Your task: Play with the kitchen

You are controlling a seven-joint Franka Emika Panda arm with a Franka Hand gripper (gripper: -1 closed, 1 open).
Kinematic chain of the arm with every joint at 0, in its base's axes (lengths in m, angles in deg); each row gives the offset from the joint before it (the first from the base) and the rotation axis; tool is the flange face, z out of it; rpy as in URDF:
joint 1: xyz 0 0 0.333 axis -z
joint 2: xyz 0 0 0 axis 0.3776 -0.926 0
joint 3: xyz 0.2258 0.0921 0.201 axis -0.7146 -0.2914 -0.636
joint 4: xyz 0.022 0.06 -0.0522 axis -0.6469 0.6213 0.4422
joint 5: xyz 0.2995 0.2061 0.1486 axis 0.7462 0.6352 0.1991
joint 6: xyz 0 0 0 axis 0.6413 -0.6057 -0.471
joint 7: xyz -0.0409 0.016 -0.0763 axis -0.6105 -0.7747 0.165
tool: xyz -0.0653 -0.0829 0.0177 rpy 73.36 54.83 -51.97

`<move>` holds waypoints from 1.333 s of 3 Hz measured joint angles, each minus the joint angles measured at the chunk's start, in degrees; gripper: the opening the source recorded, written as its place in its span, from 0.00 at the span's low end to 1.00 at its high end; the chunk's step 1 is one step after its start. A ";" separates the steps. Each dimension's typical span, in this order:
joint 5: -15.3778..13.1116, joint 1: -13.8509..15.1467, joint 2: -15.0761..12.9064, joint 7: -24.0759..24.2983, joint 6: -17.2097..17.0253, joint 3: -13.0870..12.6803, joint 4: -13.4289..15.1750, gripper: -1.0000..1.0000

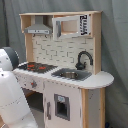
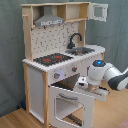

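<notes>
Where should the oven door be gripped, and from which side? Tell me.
Take the oven door by its free top rail, probably from the front and above. In the second exterior view it stands tilted open, seemingly hinged at its left side, so that rail juts out exposed. The hand sits beside it.

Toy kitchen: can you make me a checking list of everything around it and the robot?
Surface: wooden floor under the kitchen, bare where visible.
Job's things: kitchen upright; oven door hanging open in the second exterior view; hob with red rings; black tap beside the sink; grey hood on top.
Clutter: nothing seen.
Claw: arm reaches to the open oven door; the claw is by the door's top rail, state cannot be told.
Cables: nothing seen.
Surroundings: grey curtain behind the kitchen.
</notes>
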 joint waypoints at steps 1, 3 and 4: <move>-0.24 1.04 2.05 0.71 -4.77 0.82 -2.54 1.00; -3.55 0.88 2.36 4.62 -15.17 1.63 -7.35 1.00; -6.14 0.33 2.36 7.43 -20.11 1.63 -9.33 1.00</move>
